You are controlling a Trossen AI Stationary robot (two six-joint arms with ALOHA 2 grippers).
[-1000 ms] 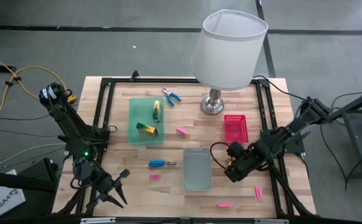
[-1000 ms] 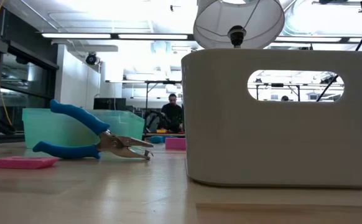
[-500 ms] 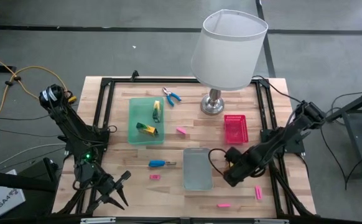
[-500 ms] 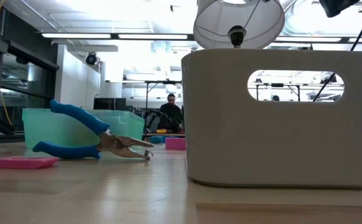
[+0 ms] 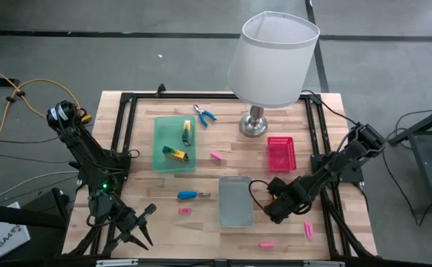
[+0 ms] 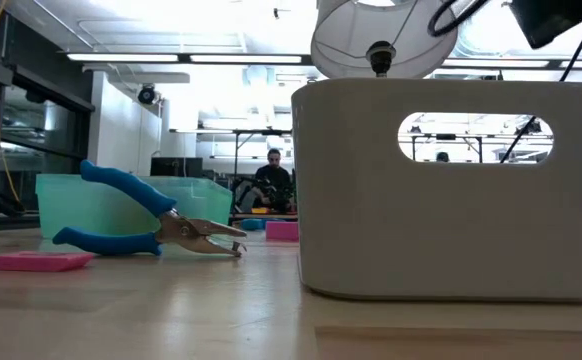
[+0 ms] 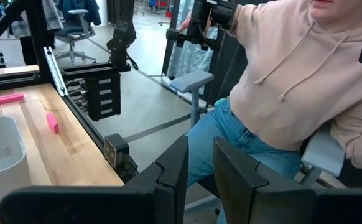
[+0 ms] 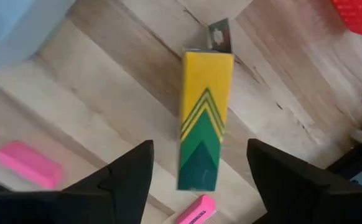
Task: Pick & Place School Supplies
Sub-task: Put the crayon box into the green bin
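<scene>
My right gripper (image 5: pixel 272 208) hangs open over the table beside the grey tray's right side. In the right wrist view a yellow-and-green box (image 8: pixel 204 118) lies flat on the wood ahead of the spread fingers (image 8: pixel 125 180), untouched. Pink bars lie near it (image 8: pixel 28 163), (image 8: pixel 193 211). Elsewhere on the table lie a blue-handled screwdriver (image 5: pixel 192 195), blue-handled pliers (image 5: pixel 204 113) and more pink bars (image 5: pixel 216 156), (image 5: pixel 184 211). Two yellow-and-green pieces (image 5: pixel 187 132), (image 5: pixel 175 153) rest in the green tray (image 5: pixel 164 163). My left gripper (image 5: pixel 140 225) waits open at the near left corner.
The grey tray (image 5: pixel 235 215) sits near the middle, the pink tray (image 5: pixel 280 152) to its far right, and the white-shaded lamp (image 5: pixel 272 59) at the far edge. A white bin (image 6: pixel 451 190) fills the low view. A seated person (image 7: pixel 293 81) shows beyond the table.
My right gripper has moved toward the table's near edge and slightly left, along the grey tray's right side. The left arm and the objects on the table have kept still.
</scene>
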